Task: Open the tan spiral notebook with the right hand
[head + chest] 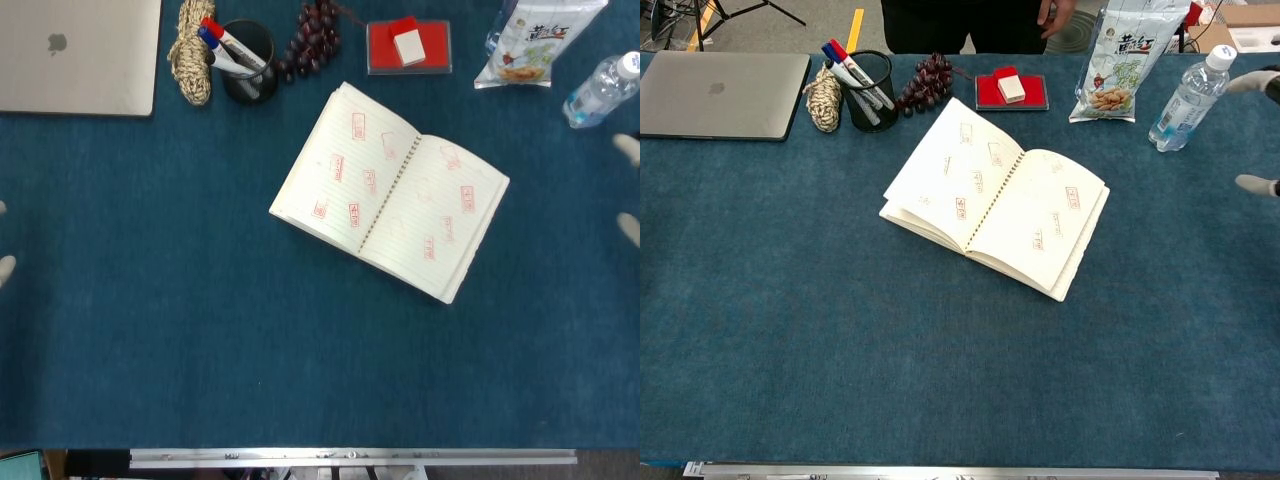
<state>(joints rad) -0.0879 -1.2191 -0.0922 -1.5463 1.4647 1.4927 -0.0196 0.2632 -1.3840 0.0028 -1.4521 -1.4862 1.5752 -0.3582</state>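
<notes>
Barely visible right hand (1258, 135), fingertips apart

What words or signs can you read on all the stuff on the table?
Laptop: an apple logo on the lid, no words.
Snack bag: large printed characters across the top, too blurred to read.
Notebook: red stamp marks on both open pages, too small to read.
Water bottle: label too small to read.
Markers in the cup: no readable print.

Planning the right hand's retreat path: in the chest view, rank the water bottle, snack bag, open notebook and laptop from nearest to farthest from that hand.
From the right hand, at the right edge:
1. Water bottle, just left of it.
2. Snack bag, back right.
3. Notebook, open, mid-table.
4. Laptop, far left corner.
</notes>
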